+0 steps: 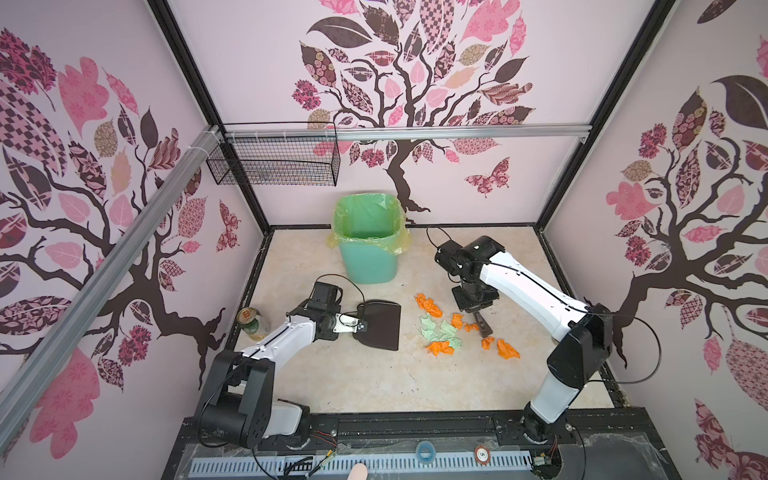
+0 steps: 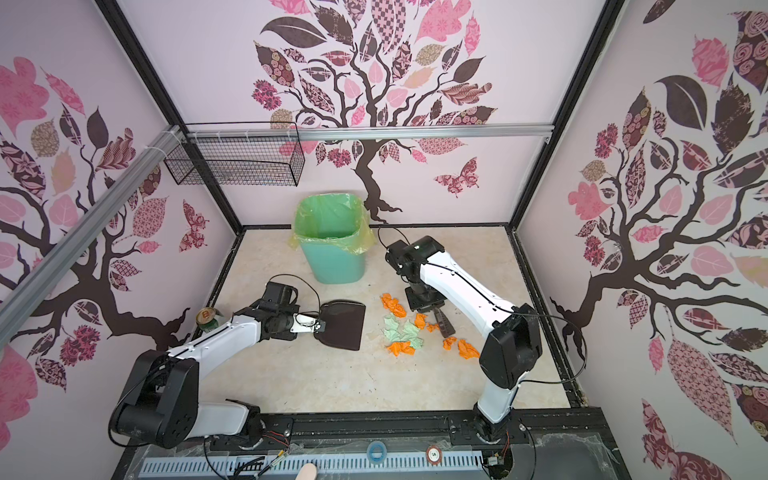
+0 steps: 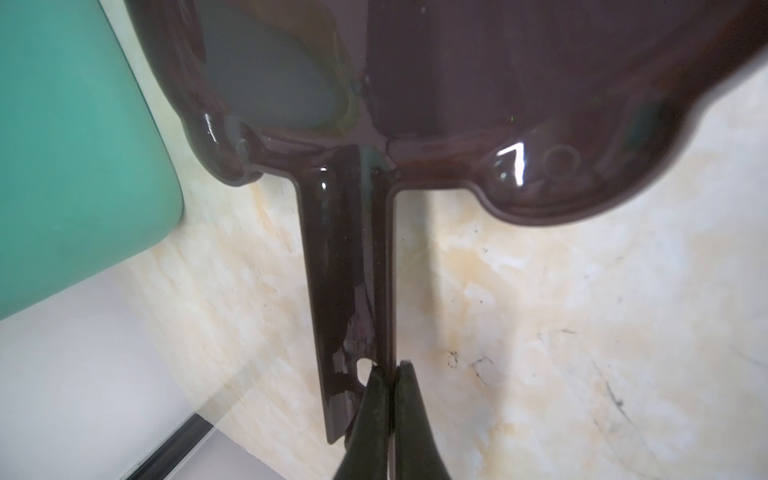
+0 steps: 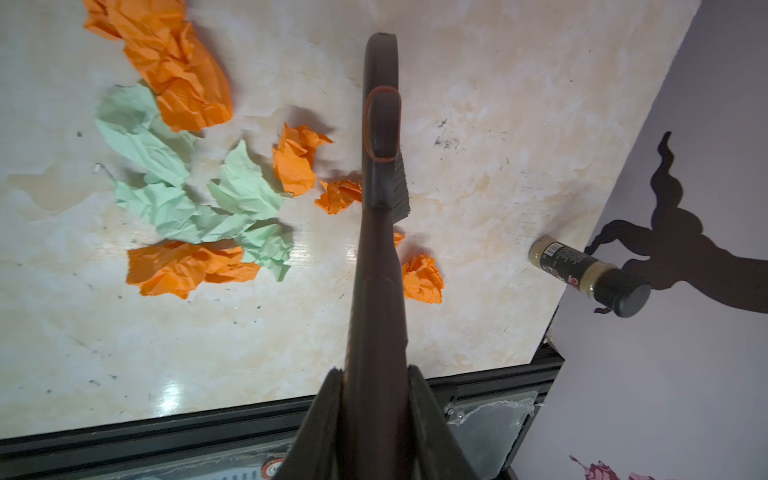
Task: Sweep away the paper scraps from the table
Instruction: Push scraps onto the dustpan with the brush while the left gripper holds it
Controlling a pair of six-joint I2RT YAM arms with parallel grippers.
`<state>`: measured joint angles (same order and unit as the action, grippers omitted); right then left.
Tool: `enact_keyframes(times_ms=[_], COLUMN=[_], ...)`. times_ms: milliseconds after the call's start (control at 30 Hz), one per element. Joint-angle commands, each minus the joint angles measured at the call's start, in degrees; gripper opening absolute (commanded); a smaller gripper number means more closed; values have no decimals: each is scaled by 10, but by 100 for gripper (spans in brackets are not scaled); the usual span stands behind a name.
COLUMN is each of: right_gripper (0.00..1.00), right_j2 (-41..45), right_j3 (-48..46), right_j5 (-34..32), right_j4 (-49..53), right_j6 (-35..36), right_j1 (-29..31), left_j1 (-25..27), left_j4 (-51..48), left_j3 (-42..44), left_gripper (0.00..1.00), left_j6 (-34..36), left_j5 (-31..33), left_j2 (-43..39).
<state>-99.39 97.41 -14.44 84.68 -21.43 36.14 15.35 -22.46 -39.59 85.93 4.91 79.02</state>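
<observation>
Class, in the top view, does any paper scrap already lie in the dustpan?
No: the dustpan is bare, and the scraps all lie on the table beside it.

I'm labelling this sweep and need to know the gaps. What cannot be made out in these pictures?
Exact count of paper scraps: wads overlap in both top views, and the brush covers some in the right wrist view.
Front lip of the dustpan: cut off by the left wrist view's edge.
Label on the spice jar: small and blurred in the right wrist view.
</observation>
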Motion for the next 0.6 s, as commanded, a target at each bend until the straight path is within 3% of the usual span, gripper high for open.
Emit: enact_keyframes(times_ms=[0,167,567], right_gripper=[0,0,0], right_j2=[-31,-57,-109], right_j3=[43,76,171], right_j5=[117,176,238], right_j4=[-4,-26,-31], right_j6=[2,-1,-11], right_j1=[23,50,87], left_j1=[9,14,37], left_j4=[-19,-35,-46], left_j3=[-28,-47,-64], left_gripper=[0,0,0], left_j6=[-15,-30,-65], left_j5=[15,19,8], left_j2=[17,39,55])
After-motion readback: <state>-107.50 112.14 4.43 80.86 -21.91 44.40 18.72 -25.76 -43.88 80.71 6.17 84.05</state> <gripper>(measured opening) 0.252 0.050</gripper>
